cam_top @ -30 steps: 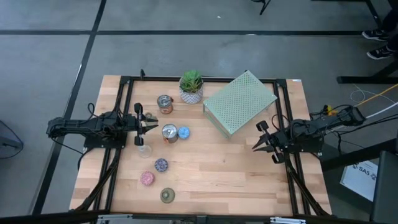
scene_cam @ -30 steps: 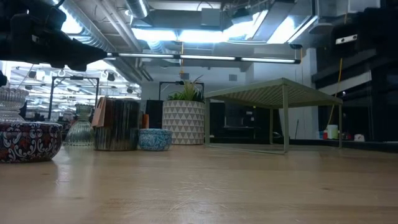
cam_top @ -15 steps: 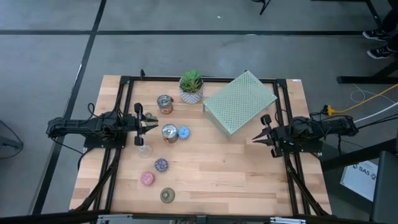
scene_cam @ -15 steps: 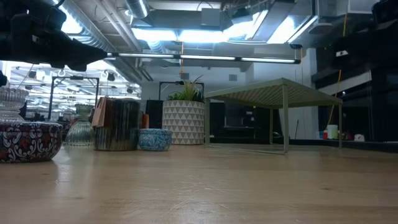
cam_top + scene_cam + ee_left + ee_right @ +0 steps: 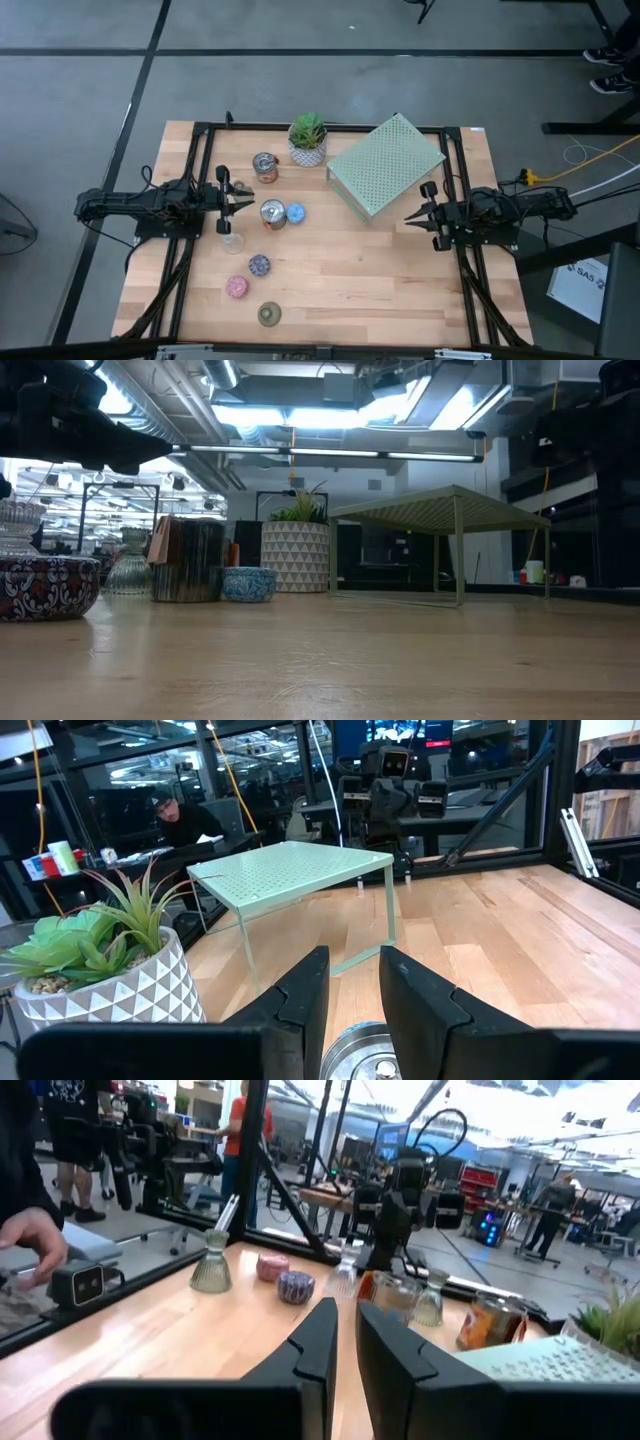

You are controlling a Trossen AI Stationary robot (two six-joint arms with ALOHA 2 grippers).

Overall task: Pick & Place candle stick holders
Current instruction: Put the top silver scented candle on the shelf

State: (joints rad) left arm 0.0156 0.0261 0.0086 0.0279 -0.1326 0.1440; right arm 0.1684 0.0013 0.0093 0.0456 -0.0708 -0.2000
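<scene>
Eight small round holders stand on the table's left half in the high view: a silver-copper one (image 5: 264, 166) at the far side, a second silver-copper one (image 5: 272, 213), a blue one (image 5: 295, 213), a clear glass one (image 5: 233, 240), another glass one partly under my left gripper, a purple mosaic one (image 5: 259, 265), a pink one (image 5: 237, 287) and an olive-gold one (image 5: 269, 314) nearest. My left gripper (image 5: 246, 203) hovers just left of the second silver-copper holder (image 5: 360, 1060), fingers a little apart, touching nothing. My right gripper (image 5: 409, 219) is at the table's right, its fingers (image 5: 347, 1315) almost together and empty.
A green plant in a white patterned pot (image 5: 307, 140) stands at the far middle. A pale green perforated slab (image 5: 385, 165) stands on thin legs at the far right. Bare wood lies between the blue holder and the right gripper. A person's hand (image 5: 30, 1240) shows beyond the table in the right wrist view.
My right gripper has gone a little toward the table's far edge, and its arm has swung from slanting to lying level across the right edge. The holders and my left arm have kept still.
</scene>
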